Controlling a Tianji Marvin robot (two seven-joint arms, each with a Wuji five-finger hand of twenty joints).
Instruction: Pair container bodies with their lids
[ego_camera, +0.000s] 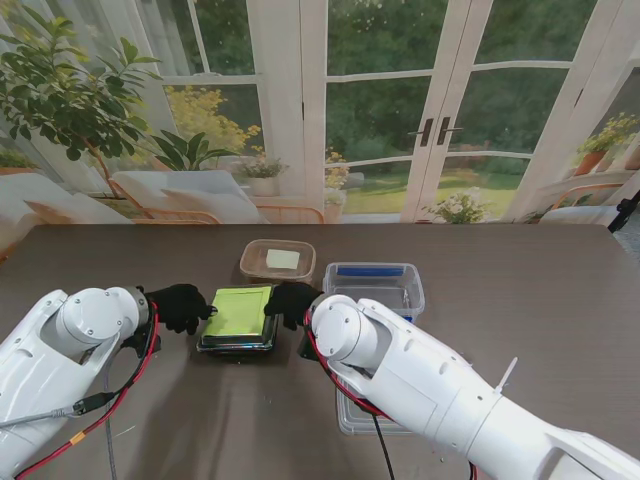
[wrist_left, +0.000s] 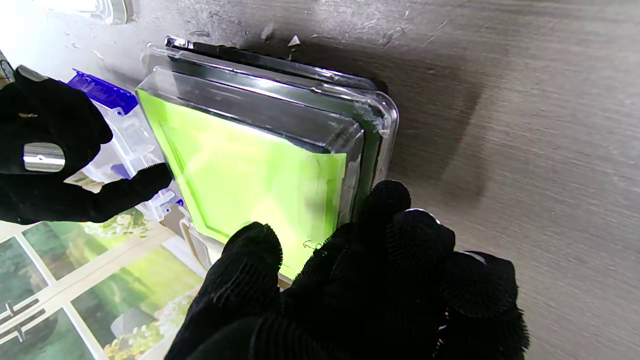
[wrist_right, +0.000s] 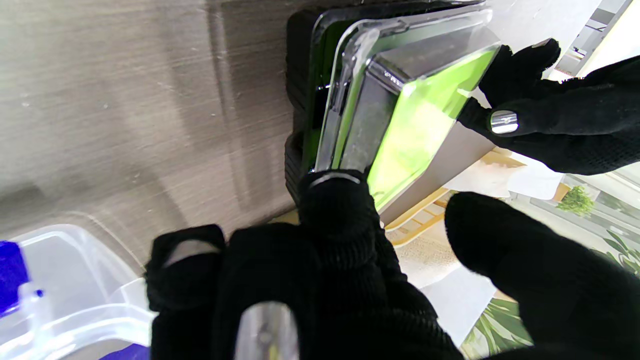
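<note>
- Dark wood-grain table (ego_camera: 520, 290) runs in front of tall glass doors and a garden; the work sits at its middle, just ahead of both arms.
- Between the two hands lies the black container body (ego_camera: 236, 340), with the clear lid (ego_camera: 240, 312) that shows yellow-green resting on top of it. Its edges run square to the hands, one side facing each palm, so the lid sits straight across the gap between them.
- Right of the right hand stands a clear tub with blue clips (ego_camera: 375, 285), close by the wrist; beyond both hands, farther from me, is a shallow clear tray (ego_camera: 277, 259) holding a pale square. Another clear piece lies under the right forearm, too hidden to name.
- Left hand (ego_camera: 180, 305) touches the lid's left edge, fingers curled against the rim rather than wrapped round it.
- Right hand (ego_camera: 292, 300) meets the opposite edge, one fingertip on the lid's corner in the right wrist view. The right hand looks to grip the lid's edge; the left may hold it too.
- Both hands are equally near. In the wrist views the lid's rim looks slightly raised off the body at a corner, so I judge the coming move to be a downward press from both sides to seat it.
</note>
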